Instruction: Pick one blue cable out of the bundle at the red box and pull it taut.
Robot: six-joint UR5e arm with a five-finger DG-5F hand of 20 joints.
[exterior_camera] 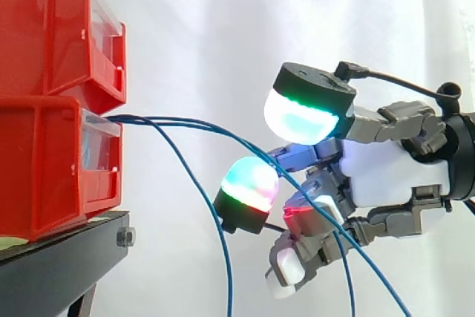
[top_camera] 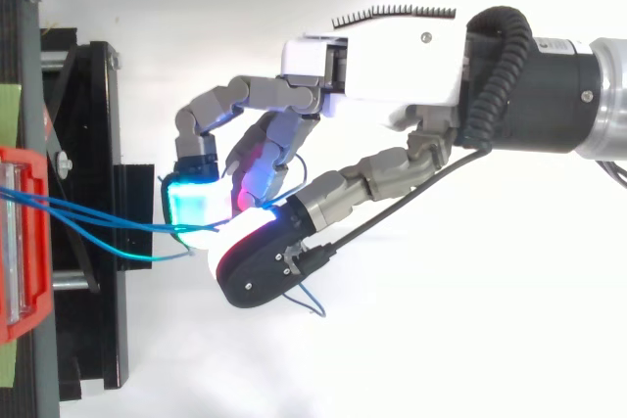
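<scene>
Several thin blue cables (exterior_camera: pixel 185 122) (top_camera: pixel 98 214) come out between the two stacked red bins (exterior_camera: pixel 52 168) and sag to the right. One drops straight down; the others run through my hand (exterior_camera: pixel 386 176) (top_camera: pixel 392 66) and fall away toward the lower right. The hand sits right of the bins with its fingers curled round these cables. The thumb pad (exterior_camera: pixel 300 118) is above them and a glowing finger pad (exterior_camera: pixel 249 187) is below, with a small gap showing between the pads in the side view. From above the pads (top_camera: pixel 201 205) overlap on the cables. The cables hang slack.
The red bins rest on a black stand (exterior_camera: pixel 67 257) (top_camera: pixel 98 144) at the left. From above, one red bin's front edge (top_camera: pixel 15 242) shows at the left border. A white curtain is behind.
</scene>
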